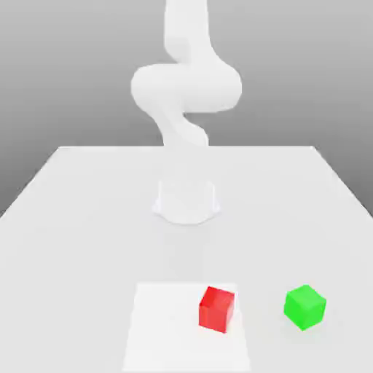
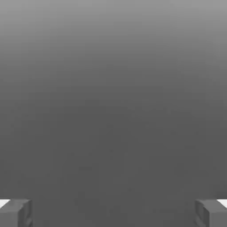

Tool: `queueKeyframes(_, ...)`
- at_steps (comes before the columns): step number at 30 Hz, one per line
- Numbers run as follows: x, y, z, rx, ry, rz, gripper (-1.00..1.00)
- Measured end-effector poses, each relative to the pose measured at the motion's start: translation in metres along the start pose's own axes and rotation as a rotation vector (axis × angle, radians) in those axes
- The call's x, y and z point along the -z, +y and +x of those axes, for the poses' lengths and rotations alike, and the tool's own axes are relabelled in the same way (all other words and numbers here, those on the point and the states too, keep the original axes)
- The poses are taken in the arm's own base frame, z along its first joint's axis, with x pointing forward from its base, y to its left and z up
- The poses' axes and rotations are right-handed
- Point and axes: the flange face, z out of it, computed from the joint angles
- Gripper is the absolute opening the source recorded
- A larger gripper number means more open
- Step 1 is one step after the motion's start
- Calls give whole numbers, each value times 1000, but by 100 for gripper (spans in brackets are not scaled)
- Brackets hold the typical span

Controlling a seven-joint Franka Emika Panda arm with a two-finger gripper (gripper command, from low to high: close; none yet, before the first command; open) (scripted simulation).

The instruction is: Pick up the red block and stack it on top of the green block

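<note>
Now red block [image 1: 217, 309] lies w/ nothing between wide-apart fingers [image 2: 17, 213].

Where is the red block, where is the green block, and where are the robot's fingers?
red block [image 1: 217, 309]: exterior view, on its front face.
green block [image 1: 304, 307]: exterior view, middle of the cube.
gripper [image 2: 113, 213]: hand view, midway between the two open fingertips at the corners.
</note>
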Motion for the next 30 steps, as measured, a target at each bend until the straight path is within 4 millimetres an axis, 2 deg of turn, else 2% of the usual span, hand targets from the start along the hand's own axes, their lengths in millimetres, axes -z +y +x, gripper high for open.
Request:
queueKeyframes(4, -99, 14, -24, -76, -113, -97, 0)
queueKeyframes(8, -183, 39, -61, -144, -204, -205, 0)
queueKeyframes(12, -253, 76, -107, -206, -278, -325, 0)
queueKeyframes(15, -296, 109, -146, -247, -320, -422, 0)
queueKeyframes(20, -347, 173, -212, -302, -365, -588, 0)
queueKeyframes(26, -395, 212, -244, -314, -369, -616, 0)
queueKeyframes(27, -400, 216, -247, -314, -369, -616, -100)
queueKeyframes(30, -400, 215, -247, -314, -369, -616, -100)
